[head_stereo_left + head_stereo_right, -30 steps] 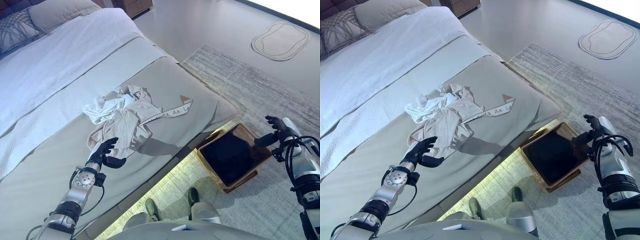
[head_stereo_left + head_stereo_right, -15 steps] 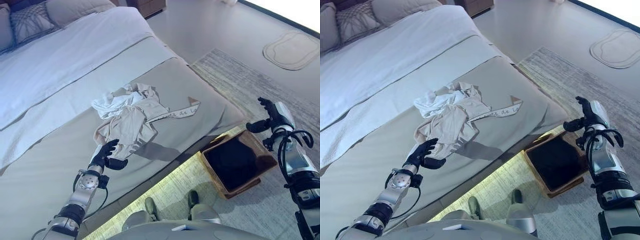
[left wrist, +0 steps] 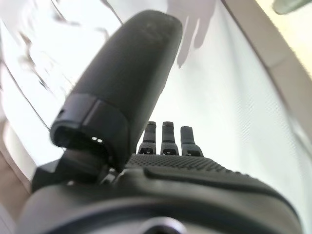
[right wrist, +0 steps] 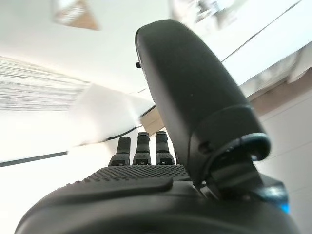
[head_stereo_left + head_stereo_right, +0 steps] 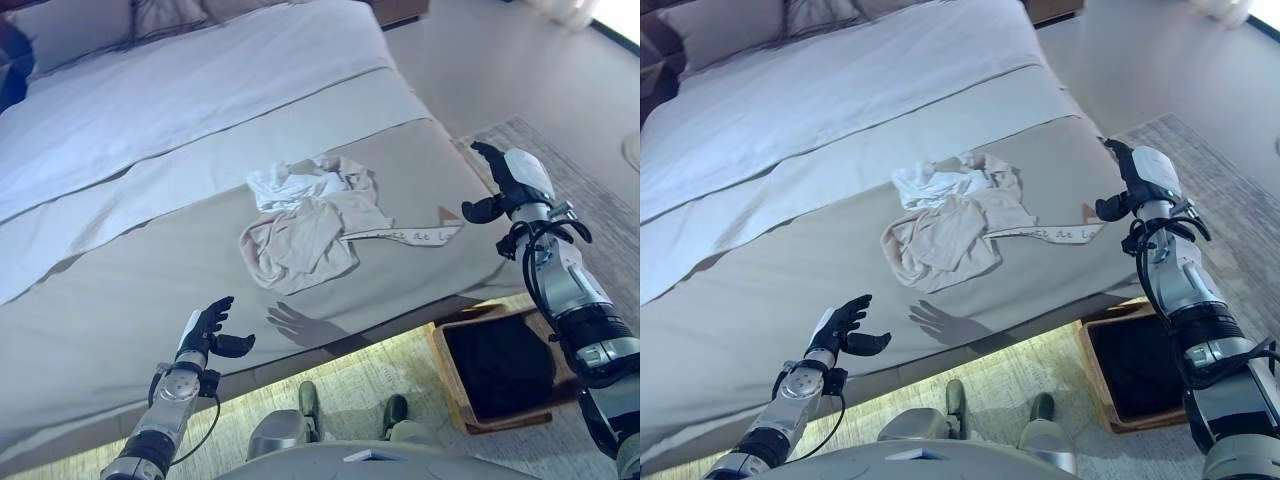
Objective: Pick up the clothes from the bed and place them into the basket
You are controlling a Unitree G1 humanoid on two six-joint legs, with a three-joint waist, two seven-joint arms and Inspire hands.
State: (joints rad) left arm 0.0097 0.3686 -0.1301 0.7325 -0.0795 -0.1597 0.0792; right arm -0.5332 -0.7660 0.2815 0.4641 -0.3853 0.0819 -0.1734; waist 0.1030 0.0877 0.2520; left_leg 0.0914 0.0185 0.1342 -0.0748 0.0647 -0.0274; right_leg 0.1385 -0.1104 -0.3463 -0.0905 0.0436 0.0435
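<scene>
Left robot hand [image 5: 208, 330] spread and empty, near bed [image 5: 120, 290] edge, well short of the clothes pile [image 5: 310, 215] mid-bed — reach far-right, clamp the bunched middle. Right robot hand [image 5: 500, 180] spread, empty, beside the pile; basket [image 5: 505, 370] on floor right.

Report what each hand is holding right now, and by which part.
Nothing is held. The left hand and the right hand are both open and empty; the clothes lie untouched on the bed.

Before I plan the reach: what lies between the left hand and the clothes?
In the left eye view, only bare beige bed cover and the hand's shadow separate the open left hand from the clothes.
</scene>
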